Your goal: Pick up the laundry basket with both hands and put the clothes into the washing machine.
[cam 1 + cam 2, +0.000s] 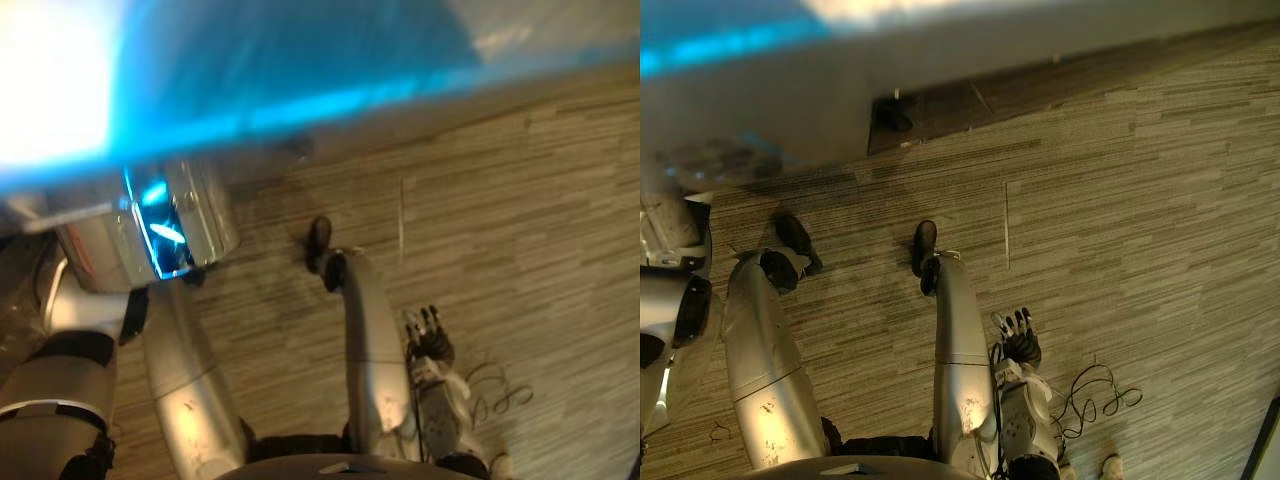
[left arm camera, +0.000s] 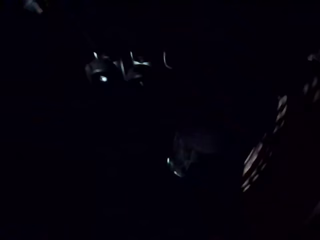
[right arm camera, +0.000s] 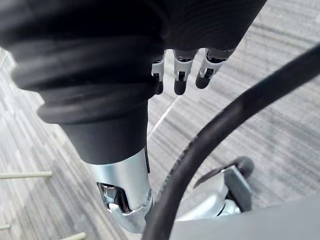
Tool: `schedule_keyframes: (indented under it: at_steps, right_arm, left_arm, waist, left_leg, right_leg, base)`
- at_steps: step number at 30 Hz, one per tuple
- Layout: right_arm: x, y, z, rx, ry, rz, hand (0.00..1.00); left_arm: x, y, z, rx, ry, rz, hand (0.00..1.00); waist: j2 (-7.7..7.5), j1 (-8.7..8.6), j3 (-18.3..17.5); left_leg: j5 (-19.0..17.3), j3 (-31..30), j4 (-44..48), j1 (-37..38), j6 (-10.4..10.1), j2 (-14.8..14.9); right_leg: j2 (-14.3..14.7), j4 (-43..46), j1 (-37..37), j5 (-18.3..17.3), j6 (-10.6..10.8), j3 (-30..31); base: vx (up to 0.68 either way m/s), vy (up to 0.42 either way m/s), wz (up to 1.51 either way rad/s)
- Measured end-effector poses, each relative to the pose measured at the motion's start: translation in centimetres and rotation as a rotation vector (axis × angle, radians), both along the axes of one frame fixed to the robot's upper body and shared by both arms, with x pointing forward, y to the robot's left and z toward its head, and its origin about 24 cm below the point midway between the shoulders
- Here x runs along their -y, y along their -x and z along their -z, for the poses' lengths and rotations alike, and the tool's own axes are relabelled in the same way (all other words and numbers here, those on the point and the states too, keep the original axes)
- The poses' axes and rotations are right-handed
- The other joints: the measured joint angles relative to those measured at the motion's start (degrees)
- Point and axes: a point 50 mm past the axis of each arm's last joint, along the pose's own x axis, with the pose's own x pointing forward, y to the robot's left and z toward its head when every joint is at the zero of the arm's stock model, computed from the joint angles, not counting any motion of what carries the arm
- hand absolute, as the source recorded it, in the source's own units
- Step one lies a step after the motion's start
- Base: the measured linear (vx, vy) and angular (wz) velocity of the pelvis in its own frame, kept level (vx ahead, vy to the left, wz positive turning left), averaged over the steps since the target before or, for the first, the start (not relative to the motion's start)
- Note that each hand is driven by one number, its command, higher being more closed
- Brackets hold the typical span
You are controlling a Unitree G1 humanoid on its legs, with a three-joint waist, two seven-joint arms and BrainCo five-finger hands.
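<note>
One hand you can read — right hand, near right above the floor, relaxed, empty; left hand — cannot tell.

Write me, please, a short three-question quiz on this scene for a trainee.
1. True or false: the right hand is gripping something.
2. The right hand hangs beside the robot, above: A) a table, B) the striped floor, C) a sink.
3. Fill in: the bright band across the top of the left eye view is coloured ___.
Key: 1 false; 2 B; 3 blue.
</note>
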Motion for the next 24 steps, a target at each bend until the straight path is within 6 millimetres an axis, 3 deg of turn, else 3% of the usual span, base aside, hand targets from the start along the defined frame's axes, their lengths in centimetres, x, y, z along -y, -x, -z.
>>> schedule_keyframes:
  at_steps: [2,4,6,8,10,11,14,19,20,22,24]
  right_arm:
    - [0.0,0.3,0.4,-0.005,-0.003,-0.005,0.0]
    - [0.0,0.2,0.3,0.01,0.005,-0.008,0.0]
    - [-0.1,0.2,0.3,0.012,0.002,-0.009,0.0]
    - [-0.3,0.3,0.5,0.006,-0.016,-0.003,0.0]
    - [-0.8,0.5,1.0,-0.011,-0.05,-0.004,0.0]
    - [-1.6,0.7,1.6,-0.035,-0.085,-0.003,0.0]
    - [-1.7,1.0,2.1,-0.069,-0.1,-0.007,0.0]
    - [-1.7,0.8,2.1,-0.087,-0.093,-0.002,0.0]
    - [-1.8,0.8,2.0,-0.09,-0.088,-0.005,0.0]
    - [-1.9,0.8,2.2,-0.108,-0.078,-0.019,0.0]
    - [-2.0,0.7,2.1,-0.108,-0.061,-0.039,0.0]
  left_arm:
    - [1.6,-0.7,0.8,-0.01,-0.442,-0.323,0.0]
    - [2.4,-1.0,0.9,0.048,-0.753,-0.579,0.0]
    - [2.0,-1.8,0.6,0.025,-0.904,-0.723,0.0]
    - [1.3,-2.7,0.7,-0.082,-0.867,-0.717,0.0]
    - [-0.6,-3.5,0.6,-0.212,-0.706,-0.64,0.0]
    - [-3.0,-4.3,1.6,-0.349,-0.516,-0.524,0.0]
    - [-5.2,-5.3,3.8,-0.498,-0.231,-0.34,0.0]
    - [-4.0,-6.2,7.4,-0.533,0.442,0.158,0.0]
    - [-4.0,-6.2,8.0,-0.521,0.516,0.197,0.0]
    - [-5.0,-6.0,11.4,-0.519,0.759,0.258,0.0]
    - [-5.9,-5.6,14.1,-0.518,0.902,0.264,0.0]
  waist:
    - [-0.23,-0.06,0.0]
    - [-0.25,-0.28,-0.1]
    - [-0.28,-0.82,-0.1]
    - [-0.66,-1.1,-0.3]
    - [-2.01,-1.75,-1.1]
    - [-3.57,-2.57,-2.3]
    - [-3.78,-2.86,-2.6]
    - [-3.7,-2.22,-2.6]
    - [-3.73,-2.28,-2.7]
    - [-3.61,-2.74,-5.3]
    - [-3.68,-2.85,-5.6]
  left_leg:
    - [0.1,0.8,-0.5,0.0,0.2,0.1]
    - [0.3,1.7,-0.9,0.0,0.7,0.4]
    - [0.2,1.9,-0.9,0.0,0.9,0.5]
    - [0.4,2.1,-1.3,0.1,1.1,0.5]
    - [0.8,2.4,-2.2,0.1,1.5,0.4]
    - [1.4,2.6,-3.6,0.2,1.1,0.5]
    - [2.5,2.6,-5.1,0.4,0.9,0.8]
    - [3.2,3.1,-6.2,3.0,1.3,0.6]
    - [3.1,3.2,-6.5,3.5,1.1,0.5]
    - [3.3,3.4,-8.3,4.6,0.4,0.2]
    - [3.5,3.7,-9.8,6.7,0.0,-0.2]
  right_leg:
    - [-0.2,-1.6,-0.1,1.1,-0.1,0.4]
    - [-0.4,-3.4,0.0,2.7,0.1,0.3]
    - [-0.5,-4.7,0.4,3.8,0.4,0.2]
    - [-0.6,-5.5,0.8,4.4,0.4,-0.1]
    - [-1.2,-6.3,0.7,5.0,0.2,-0.7]
    - [-1.1,-7.7,0.7,5.6,0.3,-1.1]
    - [-1.1,-9.7,1.4,6.8,-0.3,-2.3]
    - [-1.2,-10.2,3.7,6.8,0.0,-2.6]
    - [-1.2,-10.4,4.2,6.8,-0.1,-2.6]
    - [-1.4,-11.7,5.0,6.4,-0.7,-2.9]
    - [-1.6,-12.2,6.6,6.2,-1.0,-3.2]
  base:
    - [-0.06,0.039,-0.16]
    - [-0.04,0.061,-0.24]
    - [-0.02,0.074,-0.17]
    - [-0.01,0.054,-0.02]
    - [0.0,0.006,-0.04]
    - [-0.01,0.011,-0.1]
    - [0.0,0.003,-0.03]
    - [0.03,0.01,0.07]
    - [0.03,0.004,0.11]
    - [0.03,-0.001,0.08]
    - [0.04,-0.022,0.14]
